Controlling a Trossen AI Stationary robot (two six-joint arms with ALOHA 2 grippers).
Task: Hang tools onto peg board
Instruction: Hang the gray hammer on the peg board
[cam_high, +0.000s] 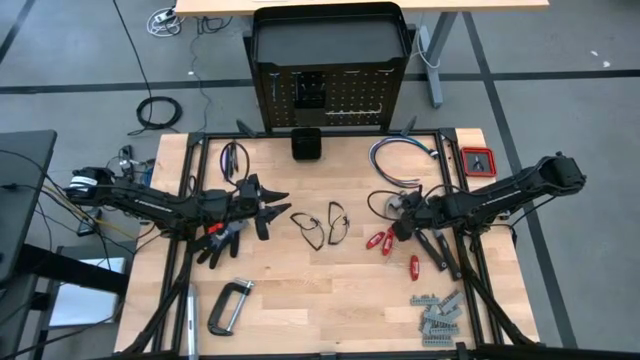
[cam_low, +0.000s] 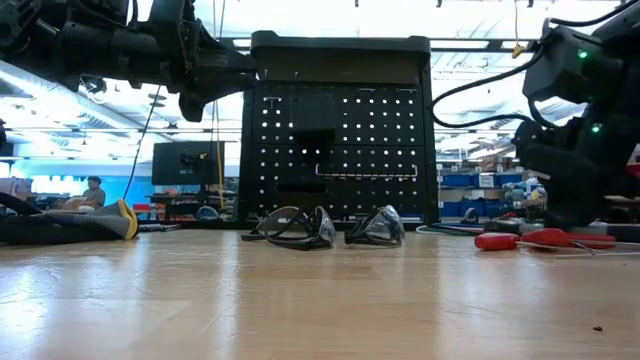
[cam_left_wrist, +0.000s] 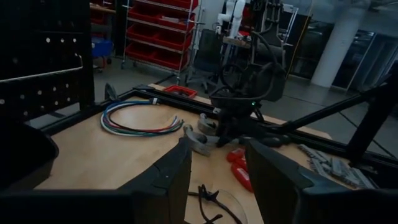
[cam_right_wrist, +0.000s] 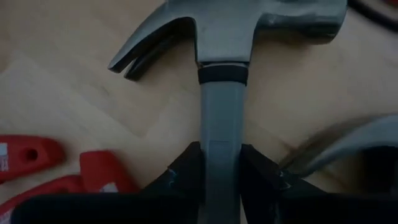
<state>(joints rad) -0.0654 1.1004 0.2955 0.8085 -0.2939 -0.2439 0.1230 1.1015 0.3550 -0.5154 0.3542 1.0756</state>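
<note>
The right gripper (cam_right_wrist: 219, 171) is closing its fingers on the grey handle of the hammer (cam_right_wrist: 233, 37), just below the steel head. It is lying on the table (cam_high: 300, 290), apparently not yet lifted. Top-heavy and stiff (smooth handle, possibly slippery), it should be held near the head. The left gripper (cam_left_wrist: 217, 180) is hovering open and empty, well short of the peg board (cam_high: 330, 95).

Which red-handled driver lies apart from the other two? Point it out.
The lone red-handled driver, nearer the table's front edge beside the black pliers. The other two drivers lie side by side, closer to the right gripper.
</note>
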